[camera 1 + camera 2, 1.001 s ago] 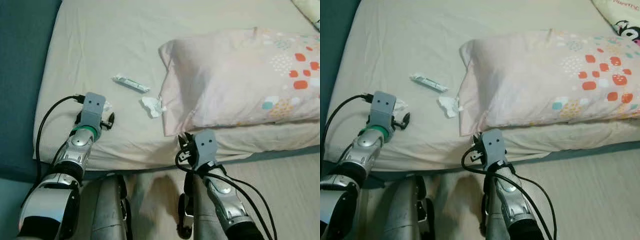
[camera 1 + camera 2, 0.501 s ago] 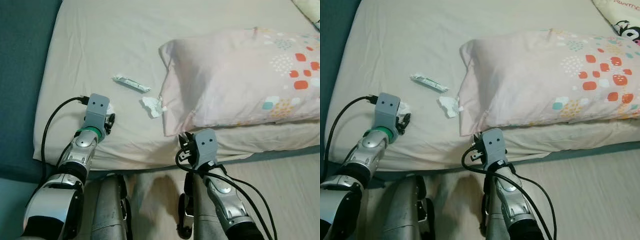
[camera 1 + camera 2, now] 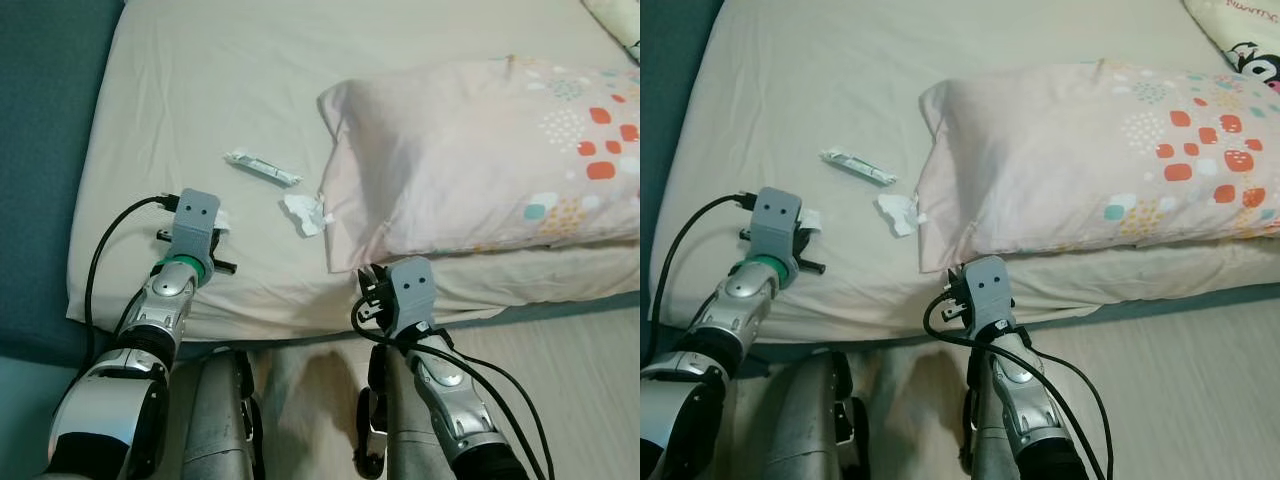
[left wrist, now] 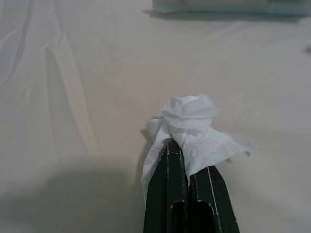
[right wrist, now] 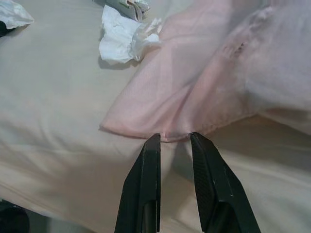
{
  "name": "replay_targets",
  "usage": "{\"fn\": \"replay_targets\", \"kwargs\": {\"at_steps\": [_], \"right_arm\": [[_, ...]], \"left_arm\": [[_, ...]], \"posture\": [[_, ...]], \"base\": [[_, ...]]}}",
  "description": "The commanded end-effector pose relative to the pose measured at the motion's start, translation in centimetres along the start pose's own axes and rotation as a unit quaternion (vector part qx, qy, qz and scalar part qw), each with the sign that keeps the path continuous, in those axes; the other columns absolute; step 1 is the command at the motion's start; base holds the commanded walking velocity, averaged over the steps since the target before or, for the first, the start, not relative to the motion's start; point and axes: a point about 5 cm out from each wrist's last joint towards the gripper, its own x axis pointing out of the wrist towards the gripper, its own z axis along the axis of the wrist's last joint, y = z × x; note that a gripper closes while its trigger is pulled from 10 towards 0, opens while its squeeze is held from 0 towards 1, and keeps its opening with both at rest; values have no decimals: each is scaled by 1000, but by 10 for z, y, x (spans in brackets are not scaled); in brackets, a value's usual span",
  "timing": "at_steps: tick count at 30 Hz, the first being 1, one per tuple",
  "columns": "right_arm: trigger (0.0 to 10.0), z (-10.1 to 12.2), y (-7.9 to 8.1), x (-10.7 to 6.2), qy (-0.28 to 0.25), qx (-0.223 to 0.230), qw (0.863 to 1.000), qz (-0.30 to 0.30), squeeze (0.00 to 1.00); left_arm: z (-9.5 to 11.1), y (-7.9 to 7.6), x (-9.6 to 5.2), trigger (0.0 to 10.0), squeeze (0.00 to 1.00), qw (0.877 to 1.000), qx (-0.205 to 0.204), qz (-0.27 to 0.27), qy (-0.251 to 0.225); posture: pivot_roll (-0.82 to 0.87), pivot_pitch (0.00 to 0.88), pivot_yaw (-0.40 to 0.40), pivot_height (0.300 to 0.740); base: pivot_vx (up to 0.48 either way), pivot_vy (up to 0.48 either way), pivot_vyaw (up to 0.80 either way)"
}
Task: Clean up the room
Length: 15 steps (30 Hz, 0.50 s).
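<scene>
Crumpled tissue [image 4: 190,127], base hidden between left end effector [image 4: 188,167] fingers.

You've got one crumpled white tissue [image 4: 189,127] pinched in the left hand [image 4: 188,162], another tissue [image 3: 304,212] beside a wrapper [image 3: 262,167] on the bed [image 3: 200,90].

**Non-task scene items**

Bed [image 3: 200,90] has a beige sheet, wrinkled near the front edge. Pink pillow [image 3: 480,150] with orange and teal dots lies on its right half. Second pillow corner [image 3: 1240,35] at far right. Dark teal bed frame left, light wood floor [image 3: 580,360] right.
</scene>
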Motion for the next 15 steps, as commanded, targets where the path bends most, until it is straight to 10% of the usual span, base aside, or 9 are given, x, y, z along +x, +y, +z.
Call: {"fn": "replay_targets", "kwargs": {"at_steps": [1, 15], "right_arm": [[10000, -9, 1, -3, 18, 12, 1000, -5, 0], [10000, -6, -11, 9, 4, 47, 998, -35, 0]], "left_arm": [[-11, -6, -5, 0, 0, 999, -27, -24, 4], [-13, -12, -24, 0, 0, 993, -65, -66, -68]], "posture": [[-6, 185, 33, 604], [56, 71, 21, 604]], "base": [[0, 0, 0], [0, 0, 0]]}}
